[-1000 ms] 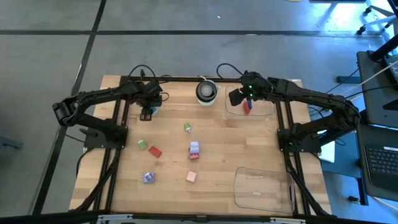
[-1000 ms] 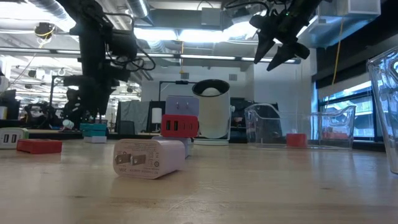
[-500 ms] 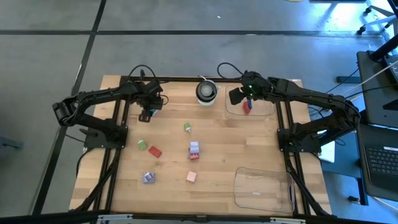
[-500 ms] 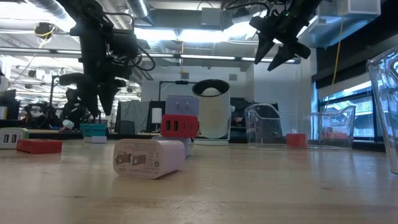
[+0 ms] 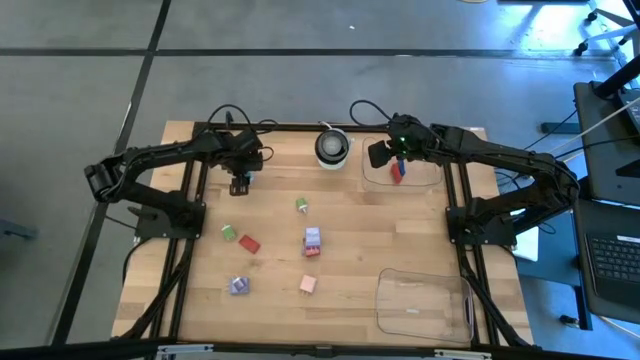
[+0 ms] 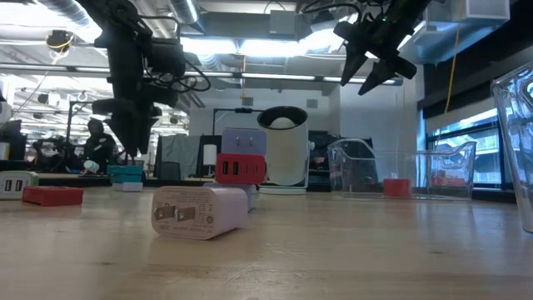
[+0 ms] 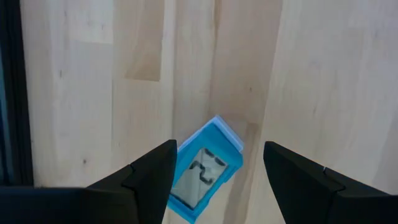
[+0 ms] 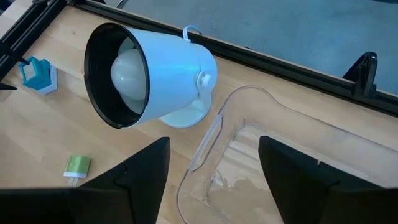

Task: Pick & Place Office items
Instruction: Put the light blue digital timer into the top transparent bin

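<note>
Under the left gripper (image 7: 214, 177), its jaws spread wide, a blue block (image 7: 205, 177) lies flat on the wood table (image 5: 400, 230), hidden by the arm in the high view. Six more blocky pieces lie mid-table: green (image 5: 301, 205), green (image 5: 229, 233), red (image 5: 249, 243), lilac (image 5: 312, 238), pink (image 5: 308, 285), lilac (image 5: 238, 286). A red piece (image 5: 397, 172) sits in the far clear tray (image 5: 425, 180) below the open right gripper (image 8: 211, 168).

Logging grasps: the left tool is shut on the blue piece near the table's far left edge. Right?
Not shut. The left wrist view shows the left tool open, its fingers apart on either side of the blue piece, which lies on the table. The rest holds.
</note>
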